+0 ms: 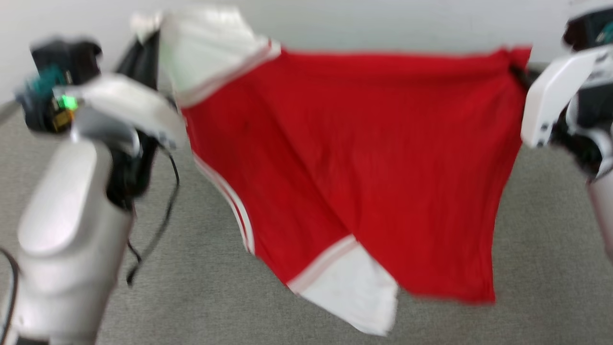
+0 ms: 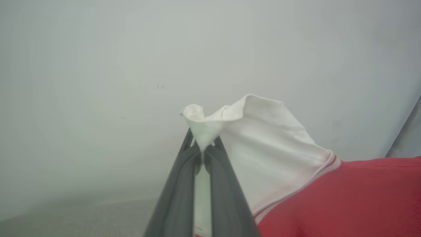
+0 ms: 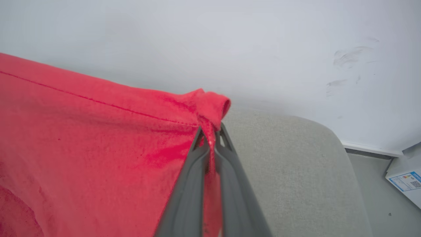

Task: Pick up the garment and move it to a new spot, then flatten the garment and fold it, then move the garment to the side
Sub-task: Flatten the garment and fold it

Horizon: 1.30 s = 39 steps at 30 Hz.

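Observation:
The garment [image 1: 364, 158], a red shirt with white sleeves and striped trim, hangs stretched in the air above the grey table [image 1: 550, 268], its plain red side facing me. My left gripper [image 2: 204, 148] is shut on the tip of one white sleeve [image 2: 263, 138] at the upper left of the head view. My right gripper [image 3: 210, 138] is shut on a bunched red corner of the garment's hem [image 3: 210, 105] at the upper right. The other white sleeve [image 1: 354, 287] dangles low, close to the tabletop. The head view is blurred.
A pale wall [image 1: 383, 24] stands right behind the table. In the right wrist view the table's rounded far corner [image 3: 329, 138] shows, with floor beyond it and a white box with a label [image 3: 406, 182] at the right edge. A black cable [image 1: 163, 220] hangs off my left arm.

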{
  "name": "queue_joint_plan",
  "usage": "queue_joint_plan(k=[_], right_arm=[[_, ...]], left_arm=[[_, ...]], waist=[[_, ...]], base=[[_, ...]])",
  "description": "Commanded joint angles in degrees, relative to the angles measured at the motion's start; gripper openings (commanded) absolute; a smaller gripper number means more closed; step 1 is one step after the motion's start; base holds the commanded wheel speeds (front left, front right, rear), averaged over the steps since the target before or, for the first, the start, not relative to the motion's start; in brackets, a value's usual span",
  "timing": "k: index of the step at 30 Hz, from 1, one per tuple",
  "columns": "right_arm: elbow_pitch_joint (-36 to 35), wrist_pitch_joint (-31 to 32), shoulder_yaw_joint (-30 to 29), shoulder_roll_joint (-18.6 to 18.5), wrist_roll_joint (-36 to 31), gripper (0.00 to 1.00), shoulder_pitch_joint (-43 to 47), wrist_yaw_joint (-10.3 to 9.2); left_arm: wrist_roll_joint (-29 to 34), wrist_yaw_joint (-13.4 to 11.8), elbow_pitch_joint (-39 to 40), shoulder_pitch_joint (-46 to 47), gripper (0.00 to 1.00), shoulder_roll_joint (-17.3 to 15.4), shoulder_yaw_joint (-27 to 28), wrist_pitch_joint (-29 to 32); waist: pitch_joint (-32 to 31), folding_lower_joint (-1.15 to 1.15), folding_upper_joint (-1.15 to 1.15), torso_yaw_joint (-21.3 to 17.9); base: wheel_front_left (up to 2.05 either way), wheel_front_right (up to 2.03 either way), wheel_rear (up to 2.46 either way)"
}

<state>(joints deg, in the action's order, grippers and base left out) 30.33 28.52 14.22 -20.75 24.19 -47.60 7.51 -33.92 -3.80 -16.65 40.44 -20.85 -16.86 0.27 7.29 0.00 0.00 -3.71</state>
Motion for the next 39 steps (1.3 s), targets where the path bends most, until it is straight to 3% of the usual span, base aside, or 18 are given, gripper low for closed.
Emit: queue_joint_plan(k=[1,12,21,31,39], right_arm=[[0.6,-1.7,-0.4,0.5,-0.8,0.0,-3.0,-0.04],[2.1,-13.6,-3.7,0.0,-5.9,0.0,-24.7,-0.04],[2.9,-16.8,-3.1,-2.1,-8.1,0.0,-40.3,-0.04],[9.7,-19.5,1.2,-0.5,-7.4,0.0,-45.3,-0.04],[17.0,-23.2,4.7,0.5,-3.9,0.0,-41.4,-0.04]], left_arm=[[0.9,0.5,-1.8,4.0,0.0,-0.3,0.0,-0.2],[6.5,2.9,-11.9,35.0,0.0,-1.6,-0.5,-3.5],[9.6,4.3,-15.6,54.2,0.0,-0.8,-2.1,-3.4],[8.5,5.5,-25.5,56.9,0.0,1.2,-2.4,-6.6],[6.4,7.6,-35.1,52.1,0.0,3.1,-2.3,-11.9]], waist=[[1.3,0.0,0.0,-1.0],[14.3,0.0,0.0,-2.2],[25.8,0.0,0.0,0.1],[33.0,0.0,0.0,1.5],[31.6,0.0,0.0,2.2]], base=[[0.0,0.0,0.0],[0.0,0.0,0.0],[0.0,0.0,0.0],[0.0,0.0,0.0],[0.0,0.0,0.0]])
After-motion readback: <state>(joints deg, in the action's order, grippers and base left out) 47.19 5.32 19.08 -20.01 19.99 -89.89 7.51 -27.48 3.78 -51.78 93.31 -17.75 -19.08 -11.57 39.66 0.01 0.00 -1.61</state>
